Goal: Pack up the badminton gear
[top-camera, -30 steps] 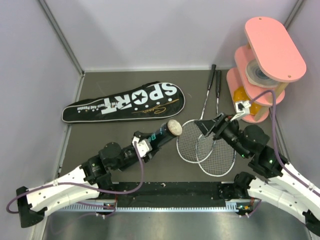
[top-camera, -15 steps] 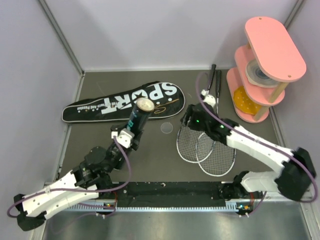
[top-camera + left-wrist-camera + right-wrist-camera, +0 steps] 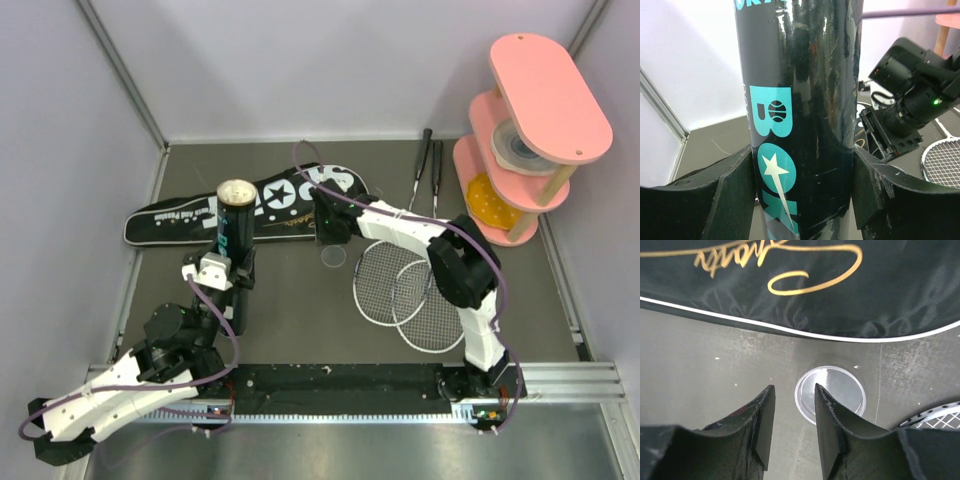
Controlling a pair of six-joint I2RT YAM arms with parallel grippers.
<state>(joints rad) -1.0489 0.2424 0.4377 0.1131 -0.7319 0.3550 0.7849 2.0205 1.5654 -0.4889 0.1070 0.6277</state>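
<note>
My left gripper [image 3: 226,268] is shut on the long black shuttle tube [image 3: 235,225] and holds it upright near the bag; its open top faces the camera. In the left wrist view the tube [image 3: 800,115] fills the space between both fingers of the left gripper [image 3: 802,192]. The black SPORT bag [image 3: 170,213] lies flat at the back left. Two silver rackets [image 3: 410,290] lie overlapped at the right, handles pointing away. My right gripper [image 3: 792,407] hovers open, jaws narrow and empty, just above a clear round lid [image 3: 832,390] on the table beside the bag's edge [image 3: 800,285].
A pink tiered stand [image 3: 535,120] occupies the back right corner, holding a tape roll and a yellow item. Grey walls close in the left, back and right sides. The right arm [image 3: 400,225] stretches across above the racket heads.
The left arm has swung the tube from tilted low to upright, further left. The right arm has reached from the rackets over to the lid by the bag, and its jaws have narrowed.
</note>
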